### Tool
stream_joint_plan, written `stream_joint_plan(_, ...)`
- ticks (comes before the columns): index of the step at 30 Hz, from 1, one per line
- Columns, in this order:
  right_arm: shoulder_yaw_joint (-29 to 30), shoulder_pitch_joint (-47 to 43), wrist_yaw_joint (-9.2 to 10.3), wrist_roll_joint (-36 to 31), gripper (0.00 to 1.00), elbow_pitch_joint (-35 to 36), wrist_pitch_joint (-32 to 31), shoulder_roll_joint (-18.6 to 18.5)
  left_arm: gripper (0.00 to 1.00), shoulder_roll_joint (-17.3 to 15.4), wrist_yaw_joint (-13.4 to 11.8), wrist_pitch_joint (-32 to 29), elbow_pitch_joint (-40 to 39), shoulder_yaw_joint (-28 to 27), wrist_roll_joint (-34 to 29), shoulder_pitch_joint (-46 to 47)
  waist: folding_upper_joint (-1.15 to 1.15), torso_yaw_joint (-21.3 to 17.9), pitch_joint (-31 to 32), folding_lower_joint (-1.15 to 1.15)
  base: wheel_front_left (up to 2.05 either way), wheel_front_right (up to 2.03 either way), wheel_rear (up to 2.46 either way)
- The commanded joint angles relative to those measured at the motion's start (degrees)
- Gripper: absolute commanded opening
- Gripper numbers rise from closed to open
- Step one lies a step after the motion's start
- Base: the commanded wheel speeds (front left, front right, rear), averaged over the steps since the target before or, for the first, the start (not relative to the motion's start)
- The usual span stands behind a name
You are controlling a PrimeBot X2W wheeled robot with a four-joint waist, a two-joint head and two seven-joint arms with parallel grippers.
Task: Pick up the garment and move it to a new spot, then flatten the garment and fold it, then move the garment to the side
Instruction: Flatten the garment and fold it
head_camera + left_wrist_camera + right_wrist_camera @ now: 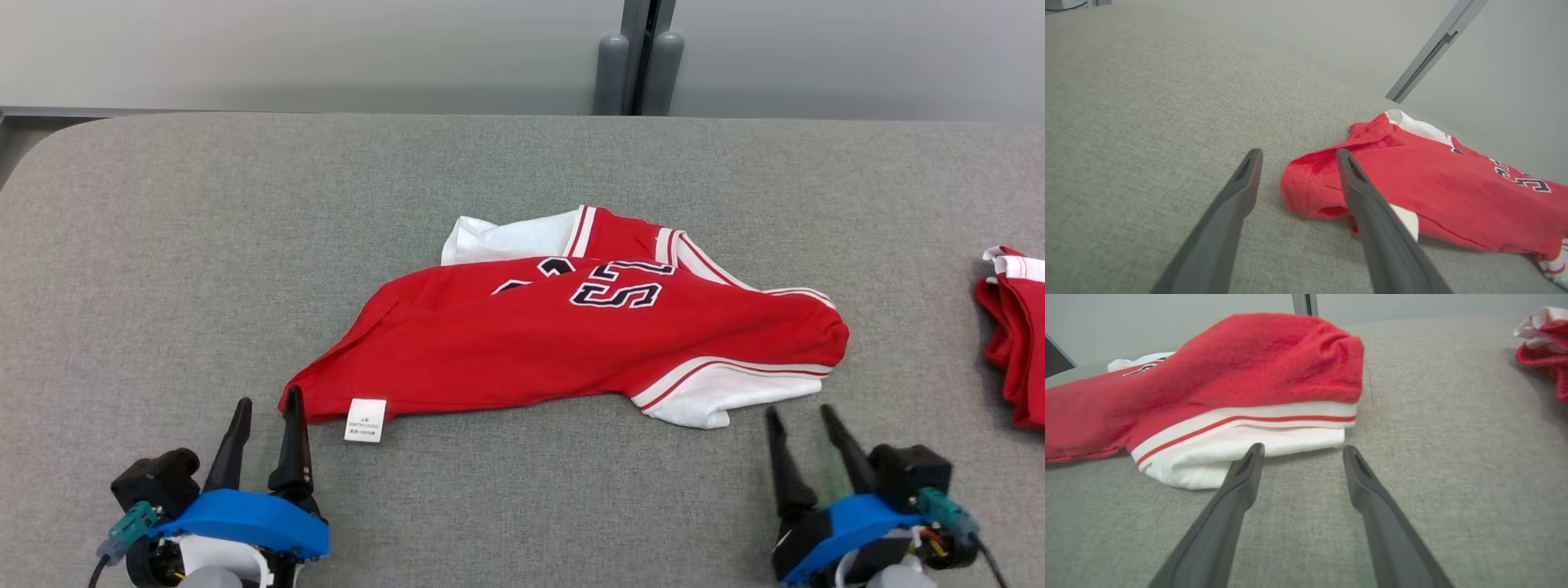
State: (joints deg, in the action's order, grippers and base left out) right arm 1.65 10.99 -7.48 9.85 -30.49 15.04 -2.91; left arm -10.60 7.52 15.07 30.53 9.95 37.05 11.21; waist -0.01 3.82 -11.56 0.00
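Shows a red basketball jersey [571, 351] lying rumpled and partly doubled over near the middle of the grey tabletop [245, 245], not yet flat or folded. Finds the left gripper [268, 398] spread wide at the near-left hem corner (by the white care label [365, 420]) and the right gripper [798, 410] spread wide just short of the white sleeve, both empty. Leaves flattening, folding and moving aside, by the look of it.
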Motion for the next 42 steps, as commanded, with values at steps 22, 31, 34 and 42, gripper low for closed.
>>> stream_joint_plan(22,-8.63,1.52,-0.03,-3.50,0.00,-2.89,0.18,-0.12,1.00,0.83,-0.06,0.14,-3.91,-0.73,-4.29,-2.13,0.01,1.90,-0.27,0.00,0.00,0.00,0.00)
stream_joint_plan(31,-3.53,-2.94,-0.02,-8.02,0.00,13.20,0.21,-0.11,1.00,3.13,-0.06,0.14,-3.46,-2.38,-6.94,-5.30,0.01,-1.90,5.39,0.00,0.00,0.00,0.00)
stream_joint_plan(34,-3.66,-4.26,-0.02,-8.67,0.00,18.81,0.19,-0.07,1.00,4.23,-0.06,0.14,-3.07,-2.89,-8.12,-6.33,0.01,-3.09,7.14,0.00,0.00,0.00,0.00)
stream_joint_plan(42,-7.32,-6.39,-0.02,-7.42,1.00,26.04,0.18,-0.14,1.00,5.05,-0.06,0.14,-2.35,-3.28,-9.46,-7.54,0.01,-4.15,8.19,0.00,0.00,0.00,0.00)
